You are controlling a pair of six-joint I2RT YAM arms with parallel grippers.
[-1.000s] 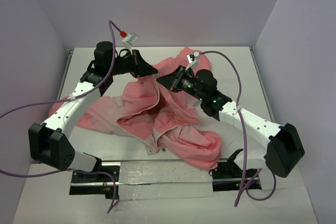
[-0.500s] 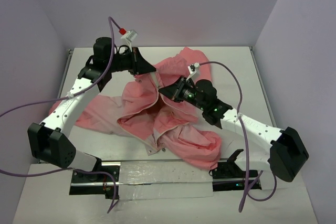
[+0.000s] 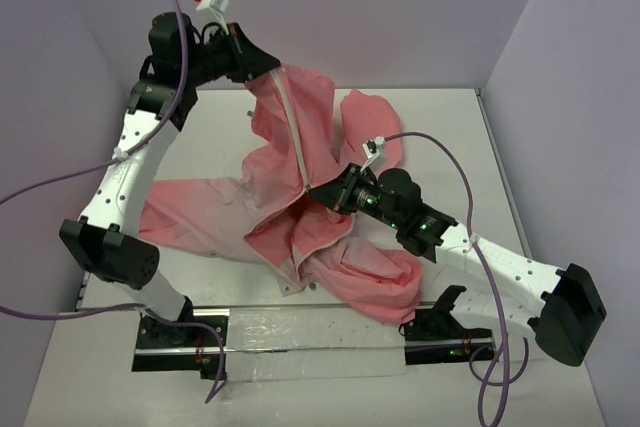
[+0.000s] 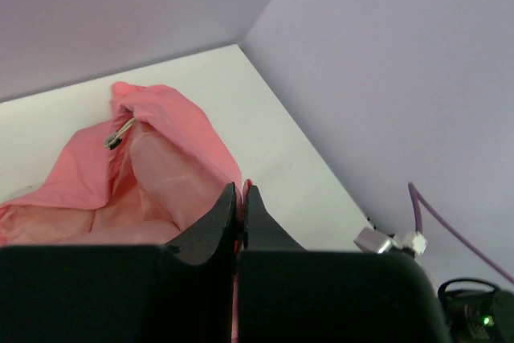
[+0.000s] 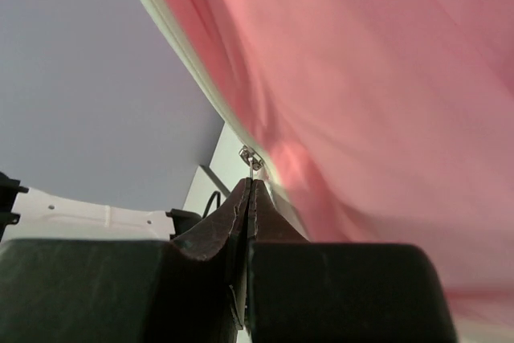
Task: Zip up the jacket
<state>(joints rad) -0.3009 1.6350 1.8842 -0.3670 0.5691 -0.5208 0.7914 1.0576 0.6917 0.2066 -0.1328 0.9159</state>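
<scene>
The salmon-pink jacket (image 3: 330,247) lies across the table, its lower front lifted high at the back. My left gripper (image 3: 268,64) is shut on the jacket's hem and holds it raised; the fabric (image 4: 169,158) shows pinched between the jaws in the left wrist view. The light zipper band (image 3: 297,142) runs taut from there down to my right gripper (image 3: 316,190). My right gripper is shut on the metal zipper pull (image 5: 250,158), low on the band. In the right wrist view the pink cloth (image 5: 385,102) fills the right side.
A sleeve (image 3: 170,222) spreads to the left on the white table (image 3: 450,137). The jacket's lower body lies at the back right. Lilac walls (image 3: 560,97) close the table on three sides. Purple cables (image 3: 440,152) loop off both arms.
My left gripper has risen and moved back-left, lifting the jacket's hem and pulling the zipper band taut. My right gripper has moved down toward the near side along the band.
</scene>
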